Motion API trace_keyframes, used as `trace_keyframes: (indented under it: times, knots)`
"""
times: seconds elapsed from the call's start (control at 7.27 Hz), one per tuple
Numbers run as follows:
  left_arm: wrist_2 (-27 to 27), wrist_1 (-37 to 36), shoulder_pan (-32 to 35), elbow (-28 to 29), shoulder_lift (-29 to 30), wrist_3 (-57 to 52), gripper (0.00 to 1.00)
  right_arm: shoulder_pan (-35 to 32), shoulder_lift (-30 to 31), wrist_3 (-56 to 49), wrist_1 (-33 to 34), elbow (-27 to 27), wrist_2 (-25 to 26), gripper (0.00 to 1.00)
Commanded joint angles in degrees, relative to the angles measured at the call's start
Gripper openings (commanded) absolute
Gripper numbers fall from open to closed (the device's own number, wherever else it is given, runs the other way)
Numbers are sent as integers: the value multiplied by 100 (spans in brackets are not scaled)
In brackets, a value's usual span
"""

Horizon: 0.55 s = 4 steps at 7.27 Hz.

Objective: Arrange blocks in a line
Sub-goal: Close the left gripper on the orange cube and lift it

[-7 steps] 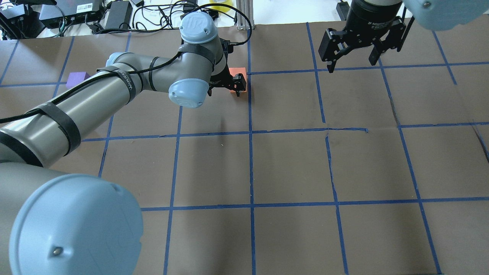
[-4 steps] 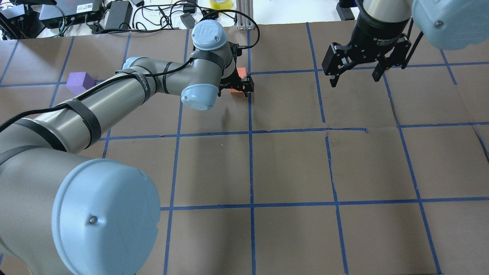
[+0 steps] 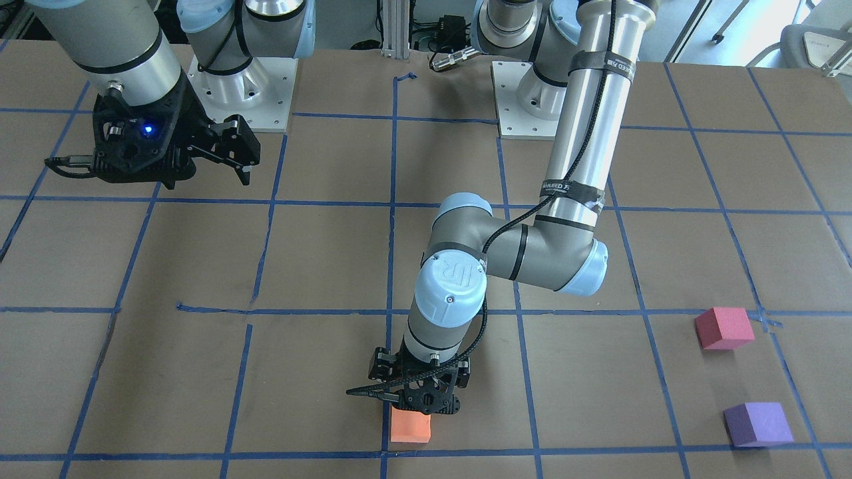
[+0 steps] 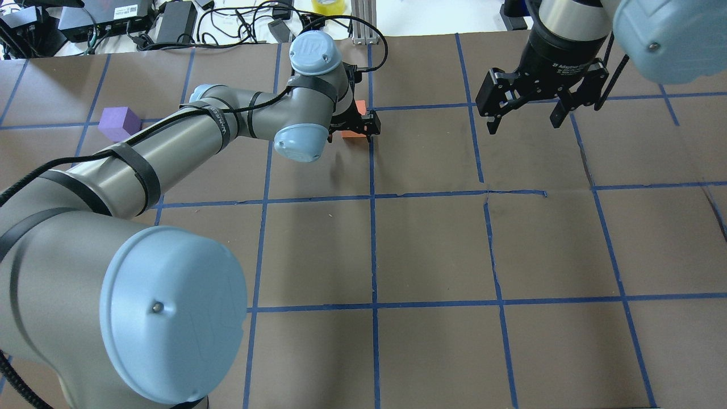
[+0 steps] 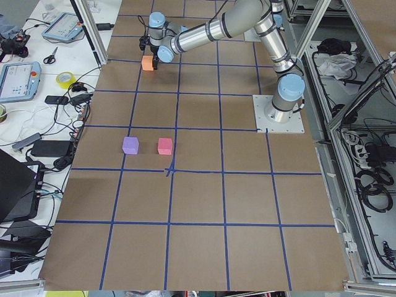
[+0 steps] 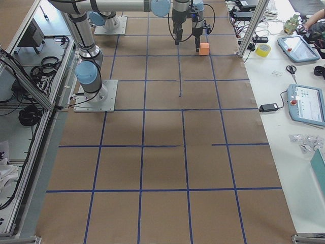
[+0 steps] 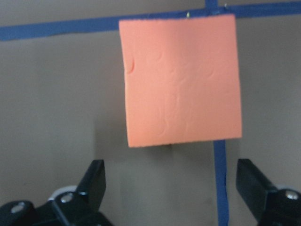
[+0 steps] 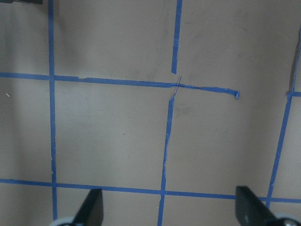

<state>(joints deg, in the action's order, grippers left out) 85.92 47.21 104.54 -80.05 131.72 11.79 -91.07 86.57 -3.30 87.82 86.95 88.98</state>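
The orange block (image 4: 359,106) lies on the brown paper by a blue tape crossing at the table's far edge; it also shows in the front view (image 3: 409,426). My left gripper (image 4: 356,122) hangs low over it, open. In the left wrist view the block (image 7: 181,77) lies just ahead of the spread fingertips (image 7: 96,172), not between them. The pinkish-red block (image 3: 724,327) and the purple block (image 3: 757,424) sit apart far to my left; the purple one also shows overhead (image 4: 119,123). My right gripper (image 4: 525,116) is open, empty and raised.
Blue tape lines (image 4: 373,250) form a grid on the paper. Cables and power supplies (image 4: 170,17) and a yellow tape roll (image 4: 326,5) lie beyond the far edge. The arm bases (image 3: 239,86) stand at the near side.
My left arm has shifted right and forward, so the wrist now covers more of the orange block. My right gripper has moved slightly back toward its base. The blocks have not moved.
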Motion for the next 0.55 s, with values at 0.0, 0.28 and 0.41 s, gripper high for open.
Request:
trace_keyframes:
  times: [0.0, 0.28, 0.41]
  knots:
    - [-259, -141, 5, 235, 222, 95, 100, 10, -8, -22, 138, 7, 31, 100]
    - [-190, -325, 5, 236, 258, 43, 73, 10, -8, -22, 147, -2, 75, 100]
    - [-181, -335, 5, 201, 171, -36, 5, 10, -8, -13, 147, -2, 67, 100]
